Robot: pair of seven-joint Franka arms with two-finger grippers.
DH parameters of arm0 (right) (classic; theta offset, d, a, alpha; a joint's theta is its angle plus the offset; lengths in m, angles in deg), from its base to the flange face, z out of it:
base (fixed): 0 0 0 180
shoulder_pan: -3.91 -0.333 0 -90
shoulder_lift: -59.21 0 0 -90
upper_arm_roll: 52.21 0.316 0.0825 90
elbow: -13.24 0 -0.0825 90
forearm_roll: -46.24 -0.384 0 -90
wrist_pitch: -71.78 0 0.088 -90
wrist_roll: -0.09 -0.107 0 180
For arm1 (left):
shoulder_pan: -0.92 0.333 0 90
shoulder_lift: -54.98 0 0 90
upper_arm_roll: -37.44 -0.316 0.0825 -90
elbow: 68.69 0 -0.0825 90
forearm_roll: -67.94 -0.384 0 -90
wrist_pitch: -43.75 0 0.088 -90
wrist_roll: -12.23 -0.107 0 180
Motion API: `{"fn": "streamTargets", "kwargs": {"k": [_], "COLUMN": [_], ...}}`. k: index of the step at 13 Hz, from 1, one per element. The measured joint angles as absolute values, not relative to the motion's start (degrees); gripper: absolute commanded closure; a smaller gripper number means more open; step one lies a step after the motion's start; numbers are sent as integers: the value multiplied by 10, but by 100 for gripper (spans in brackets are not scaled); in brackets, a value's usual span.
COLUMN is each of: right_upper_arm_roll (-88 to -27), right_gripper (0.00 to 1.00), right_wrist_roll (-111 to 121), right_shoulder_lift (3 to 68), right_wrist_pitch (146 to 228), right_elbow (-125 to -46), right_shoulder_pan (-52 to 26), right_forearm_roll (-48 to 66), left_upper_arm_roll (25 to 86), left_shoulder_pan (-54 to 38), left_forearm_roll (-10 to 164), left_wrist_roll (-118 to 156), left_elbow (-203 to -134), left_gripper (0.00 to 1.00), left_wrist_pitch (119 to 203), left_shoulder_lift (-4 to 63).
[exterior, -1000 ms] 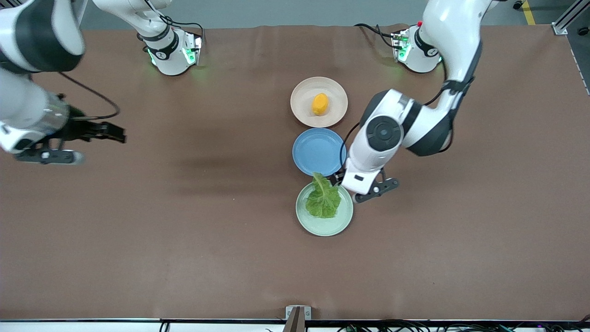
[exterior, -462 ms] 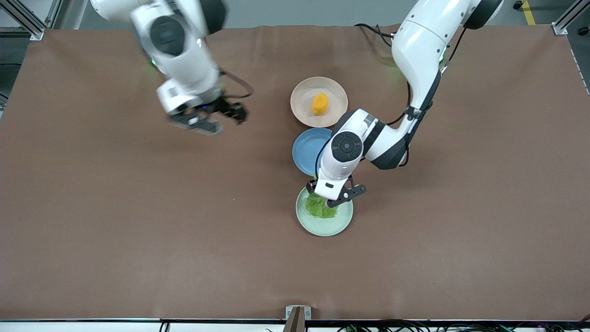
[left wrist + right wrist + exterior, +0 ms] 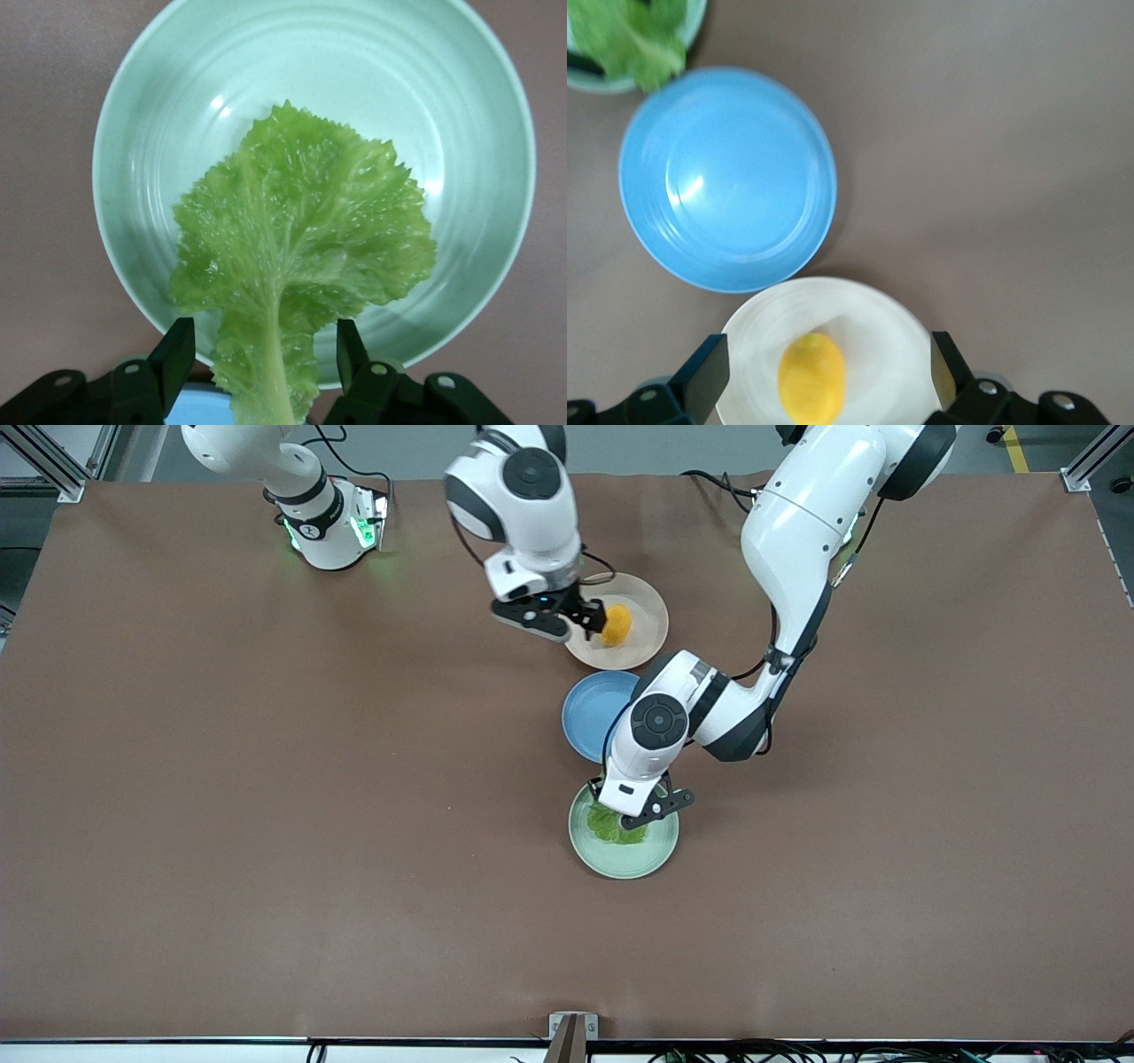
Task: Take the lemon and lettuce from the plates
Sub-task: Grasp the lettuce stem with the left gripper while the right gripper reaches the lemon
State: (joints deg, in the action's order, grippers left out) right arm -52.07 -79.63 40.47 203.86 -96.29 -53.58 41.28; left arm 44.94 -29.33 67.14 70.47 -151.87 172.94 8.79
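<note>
Both arms are working at once over 3 plates lined up along the table's middle. The left gripper [image 3: 264, 367] is hanging over the mint plate [image 3: 660, 852], its fingers [image 3: 174, 359] spread apart on either side of the lettuce [image 3: 301, 257] stem, which is poking past the rim at that plate's 12 o'clock toward the blue plate [image 3: 586, 710]. The right gripper [image 3: 586, 618] is hovering over the beige plate [image 3: 645, 640], jaws wide, with the lemon [image 3: 617, 625] lying near the plate's centre between them in the right wrist view (not yet touched). The risks, as I judge them: the leaf is thin and limp, so fingers closing too high are likely catching nothing, while closing too low could be pinching the rim and tipping the plate. The lemon is smooth and oval, so an off-centre squeeze could be squirting it out to roll off the shallow plate. The 2 arms are also sitting close together, so careless lifts could be bringing them into contact.
</note>
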Motion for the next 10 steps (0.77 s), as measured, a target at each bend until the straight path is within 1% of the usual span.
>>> {"fn": "streamTargets", "kwargs": {"k": [1, 2, 5, 6, 10], "right_upper_arm_roll": [-521, -522, -523, -524, -525], "right_gripper": [0, 0, 0, 0, 0], "right_wrist_roll": [-810, -821, -846, -850, -873], "right_shoulder_lift": [376, 350, 293, 280, 262], "right_wrist_pitch": [2056, 2064, 2065, 2064, 2063], "right_elbow": [-955, -943, -899, -890, -879], "right_shoulder_pan": [-551, -563, -577, -582, -609], "right_forearm_roll": [413, 413, 413, 413, 413], "left_upper_arm_roll": [449, 449, 449, 449, 448], "left_shoulder_pan": [-293, -293, -293, -294, -294], "left_forearm_roll": [671, 671, 671, 671, 671], "left_wrist_roll": [703, 701, 701, 701, 700], "left_elbow": [-1518, -1518, -1518, -1517, -1516], "left_gripper": [44, 46, 60, 69, 98], "left_wrist_pitch": [1729, 1729, 1729, 1729, 1730], "left_shoulder_lift": [85, 83, 77, 75, 72]}}
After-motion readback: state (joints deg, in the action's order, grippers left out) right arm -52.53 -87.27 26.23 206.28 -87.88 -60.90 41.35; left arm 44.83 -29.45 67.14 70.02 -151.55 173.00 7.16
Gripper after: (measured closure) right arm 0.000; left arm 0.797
